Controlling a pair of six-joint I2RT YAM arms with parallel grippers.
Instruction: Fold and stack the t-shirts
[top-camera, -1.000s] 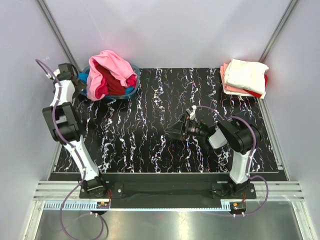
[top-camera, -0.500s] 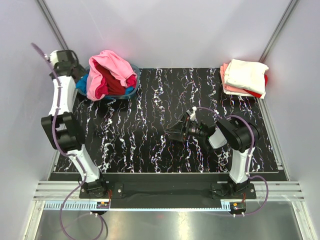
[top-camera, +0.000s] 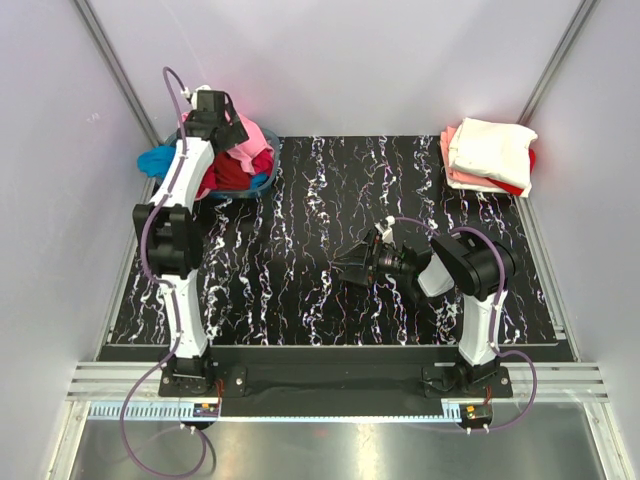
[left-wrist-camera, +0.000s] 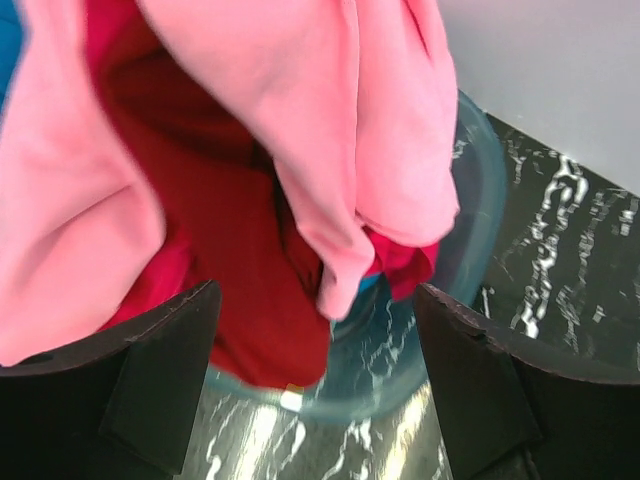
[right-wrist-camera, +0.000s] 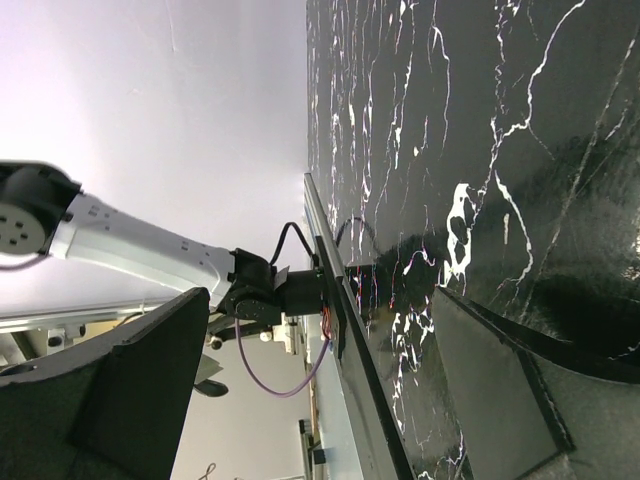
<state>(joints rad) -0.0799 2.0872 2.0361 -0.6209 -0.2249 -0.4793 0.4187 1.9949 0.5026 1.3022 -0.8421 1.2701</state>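
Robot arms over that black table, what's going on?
They are folding and stacking t-shirts. The left gripper hangs open over a light pink t-shirt heaped with a red t-shirt in the grey-blue plastic basin. The right gripper sits open and empty above the black marbled table. A folded stack, cream white t-shirt on top, lies at the far right corner.

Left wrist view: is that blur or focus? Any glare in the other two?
Left wrist: soft all over, the light pink t-shirt and basin smeared, whether motion or focus I cannot tell. Top external: sharp, bright reflection on the near metal rail. Right wrist: table crisp, hand's fingers dark, soft-edged.
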